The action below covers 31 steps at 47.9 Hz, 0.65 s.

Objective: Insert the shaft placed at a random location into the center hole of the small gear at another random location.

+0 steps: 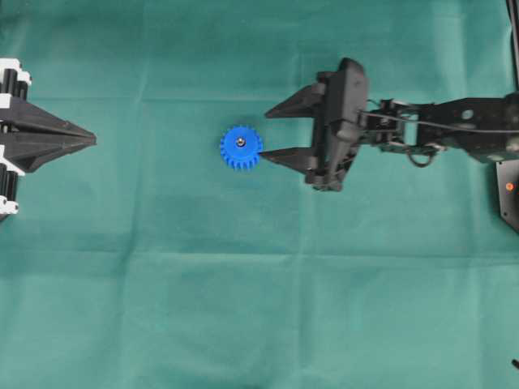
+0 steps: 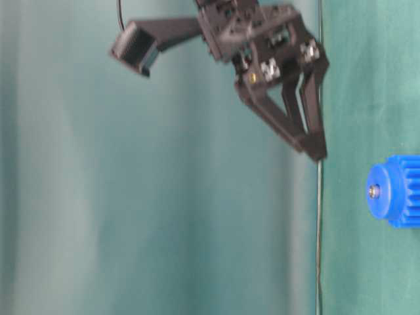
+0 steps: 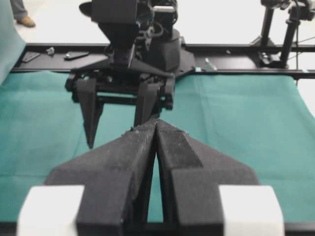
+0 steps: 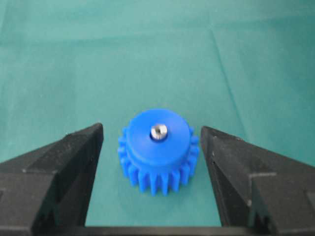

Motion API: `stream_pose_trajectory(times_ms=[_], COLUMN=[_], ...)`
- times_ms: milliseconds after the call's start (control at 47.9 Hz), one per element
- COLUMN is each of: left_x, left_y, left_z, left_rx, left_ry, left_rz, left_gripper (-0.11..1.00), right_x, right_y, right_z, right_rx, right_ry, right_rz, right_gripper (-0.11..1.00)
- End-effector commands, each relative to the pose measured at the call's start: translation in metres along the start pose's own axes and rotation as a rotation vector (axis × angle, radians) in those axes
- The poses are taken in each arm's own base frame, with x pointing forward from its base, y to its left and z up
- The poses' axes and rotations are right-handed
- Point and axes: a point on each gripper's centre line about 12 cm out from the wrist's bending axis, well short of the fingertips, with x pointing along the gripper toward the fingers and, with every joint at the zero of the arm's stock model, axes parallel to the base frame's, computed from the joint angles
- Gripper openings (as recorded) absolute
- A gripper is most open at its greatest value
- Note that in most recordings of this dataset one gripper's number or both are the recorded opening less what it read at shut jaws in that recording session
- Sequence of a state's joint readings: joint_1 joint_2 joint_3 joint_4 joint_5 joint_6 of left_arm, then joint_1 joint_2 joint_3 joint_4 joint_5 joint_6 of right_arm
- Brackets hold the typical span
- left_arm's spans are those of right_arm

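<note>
— Arms first: where does each one stand?

— From overhead, the right gripper (image 1: 272,132) reaches in from the right edge, its arm stretched level across the cloth, jaws spread wide and holding nothing. One fingertip lies just beside the small gear (image 1: 241,147); the other points off past it. The left gripper (image 1: 91,140) sits at the far left edge, fingers pressed together to a point, nothing between them, well apart from the gear.

— And the shaft?

— The shaft (image 4: 159,131) stands in the center hole (image 4: 159,132) of the hub, its shiny end showing just above the blue top. In the right wrist view the gear rests between the two black fingers (image 4: 64,162), touching neither.

— Surface and room?

— A green cloth (image 1: 243,308) with faint fold creases covers the table. The left wrist view shows a black frame rail (image 3: 236,48) behind the cloth, a pale floor beyond it, and someone's shoe (image 3: 24,21) at the top left corner.
</note>
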<state>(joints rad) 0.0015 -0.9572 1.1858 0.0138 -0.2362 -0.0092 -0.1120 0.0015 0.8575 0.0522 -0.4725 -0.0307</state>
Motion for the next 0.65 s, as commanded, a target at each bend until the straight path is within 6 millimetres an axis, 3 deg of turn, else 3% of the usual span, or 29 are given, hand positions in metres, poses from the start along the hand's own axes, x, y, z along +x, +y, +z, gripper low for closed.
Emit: stream_pose_trajectory(times_ms=[0, 626], left_x=[0.002, 0.002], left_y=[0.000, 0.000], left_z=[0.007, 0.006], left_rx=[0.003, 0.003], left_ry=[-0.015, -0.008], left_rz=[-0.001, -0.001], left_gripper=[0.00, 0.00], right_x=[-0.015, -0.086], right_y=[0.002, 0.001], right_z=[0.014, 0.005], right_rx=[-0.005, 0.007], right_ry=[-0.060, -0.090], right_rz=[0.004, 0.012], right_gripper=[0.78, 0.78])
